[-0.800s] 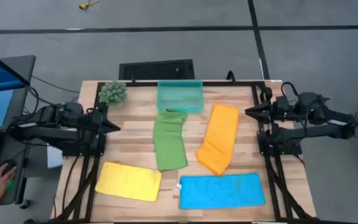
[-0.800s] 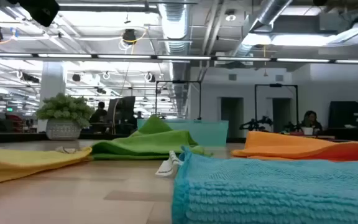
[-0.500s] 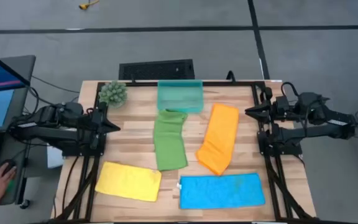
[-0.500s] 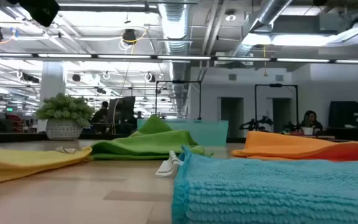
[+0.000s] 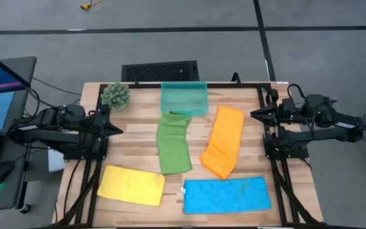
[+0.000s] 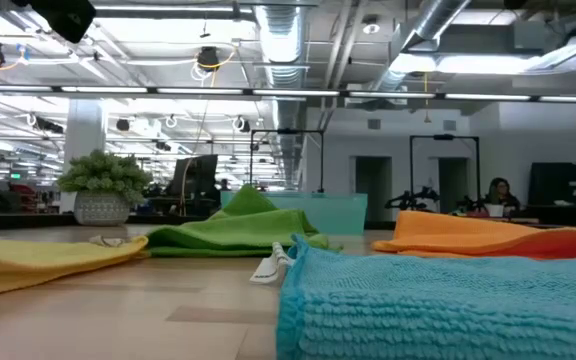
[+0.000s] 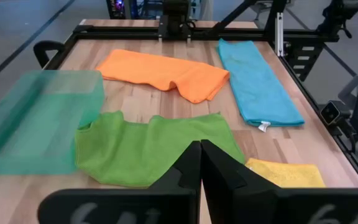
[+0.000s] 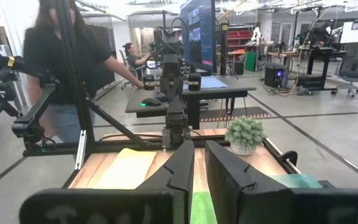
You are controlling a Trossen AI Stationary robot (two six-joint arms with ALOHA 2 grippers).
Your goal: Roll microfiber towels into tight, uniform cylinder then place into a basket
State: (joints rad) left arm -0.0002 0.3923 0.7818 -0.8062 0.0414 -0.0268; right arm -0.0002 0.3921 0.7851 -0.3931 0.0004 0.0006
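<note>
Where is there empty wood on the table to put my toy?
Bare wood lies between the plant and the yellow towel, left of the green towel. The middle is crowded: green and orange towel nearly meet the blue towel.

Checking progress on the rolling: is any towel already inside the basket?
No: in the high view the basket holds nothing, and the green towel lies flat just in front of it.

wooden table (image 5: 138,137), 4 flat towels (image 5: 173,143), basket (image 5: 183,98), plant (image 5: 115,95)
</note>
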